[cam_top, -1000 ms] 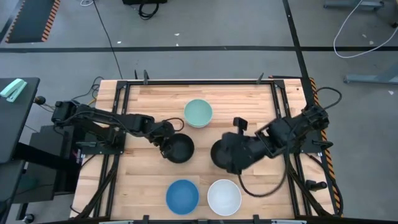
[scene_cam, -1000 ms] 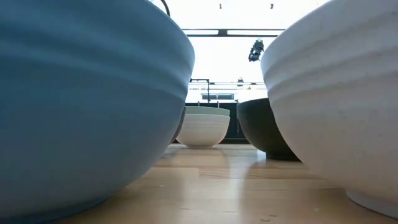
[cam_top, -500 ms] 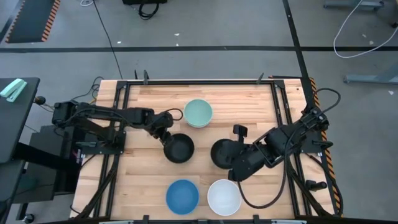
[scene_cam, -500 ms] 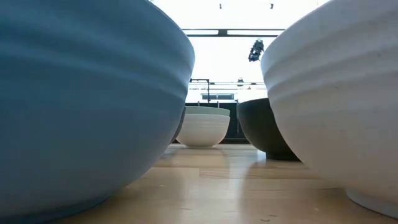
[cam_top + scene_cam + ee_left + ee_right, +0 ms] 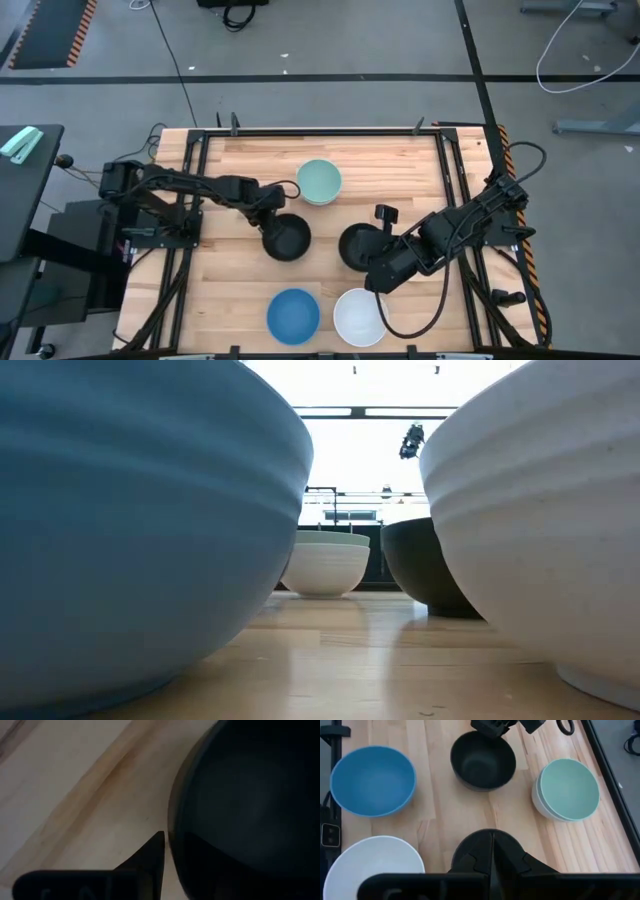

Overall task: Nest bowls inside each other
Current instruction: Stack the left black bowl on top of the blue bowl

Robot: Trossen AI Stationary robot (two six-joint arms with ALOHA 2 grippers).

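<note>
Bowls [image 5: 293, 316] upright on the table — mint one [image 5: 319, 181] nested in white.

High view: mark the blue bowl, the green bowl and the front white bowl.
blue bowl [image 5: 293, 314], high view, inside bottom
green bowl [image 5: 319, 181], high view, inside bottom
white bowl [image 5: 358, 316], high view, inside bottom

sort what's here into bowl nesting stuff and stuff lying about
Job: mint green round bowl in a white bowl; left black bowl; right black bowl; blue bowl; other white bowl.
Lying about: pale green object on side stand; floor cable.
</note>
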